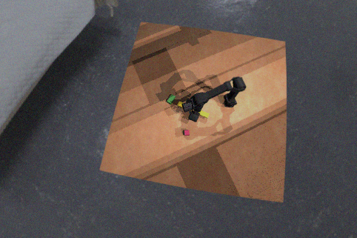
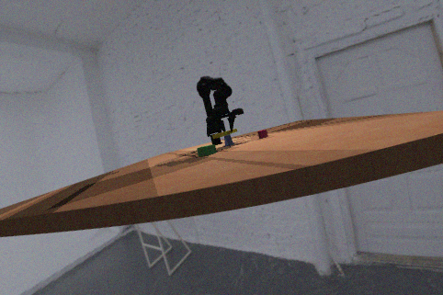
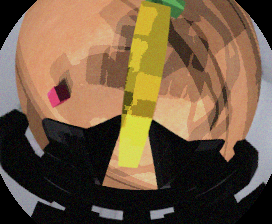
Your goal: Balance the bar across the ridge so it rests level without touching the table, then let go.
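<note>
The yellow bar [image 1: 204, 114] [image 2: 232, 131] [image 3: 149, 50] is long and flat and is held above the table. My gripper [image 1: 192, 108] [image 2: 224, 134] [image 3: 135, 120] is shut on it, with one finger on each long side. The blue ridge [image 2: 229, 141] stands on the table directly below the bar in the exterior view. The bar looks roughly level with the table there; whether its underside touches the ridge top is too small to tell. The ridge is hidden in the top view and in the wrist view.
A green block [image 1: 170, 98] [image 2: 206, 150] [image 3: 175, 7] lies on the table [image 1: 148, 147] [image 2: 276, 174] past the bar's far end. A small magenta cube [image 1: 187, 133] [image 2: 262, 134] [image 3: 57, 96] lies off to one side of the bar. Shadows cross the wooden top.
</note>
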Motion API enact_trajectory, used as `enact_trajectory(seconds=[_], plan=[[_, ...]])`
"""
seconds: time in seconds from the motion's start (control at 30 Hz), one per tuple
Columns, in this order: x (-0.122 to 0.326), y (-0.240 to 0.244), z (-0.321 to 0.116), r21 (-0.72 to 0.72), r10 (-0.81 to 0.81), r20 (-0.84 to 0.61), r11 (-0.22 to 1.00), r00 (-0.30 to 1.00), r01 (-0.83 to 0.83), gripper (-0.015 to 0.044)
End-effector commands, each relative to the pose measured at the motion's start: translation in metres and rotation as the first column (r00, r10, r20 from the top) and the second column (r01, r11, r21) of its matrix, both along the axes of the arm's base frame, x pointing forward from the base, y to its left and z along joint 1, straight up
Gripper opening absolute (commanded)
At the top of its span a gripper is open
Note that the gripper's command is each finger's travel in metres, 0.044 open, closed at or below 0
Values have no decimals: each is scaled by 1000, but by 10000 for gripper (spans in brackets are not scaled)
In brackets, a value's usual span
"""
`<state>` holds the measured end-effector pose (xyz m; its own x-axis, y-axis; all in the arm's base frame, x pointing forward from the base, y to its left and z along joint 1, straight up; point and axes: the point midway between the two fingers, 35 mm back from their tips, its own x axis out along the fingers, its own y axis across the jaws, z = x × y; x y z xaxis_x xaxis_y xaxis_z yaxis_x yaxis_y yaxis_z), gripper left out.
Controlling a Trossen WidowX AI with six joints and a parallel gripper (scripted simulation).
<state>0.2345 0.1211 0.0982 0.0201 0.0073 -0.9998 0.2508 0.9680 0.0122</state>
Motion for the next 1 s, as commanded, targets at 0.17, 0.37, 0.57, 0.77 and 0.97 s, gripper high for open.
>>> enact_trajectory(seconds=[0.17,0.37,0.57,0.77,0.97], plan=[[0,0,0,0,0,0,1000,1000,0,167],[0,0,0,0,0,0,1000,1000,0,167],[0,0,0,0,0,0,1000,1000,0,167],[0,0,0,0,0,0,1000,1000,0,169],[0,0,0,0,0,0,1000,1000,0,170]])
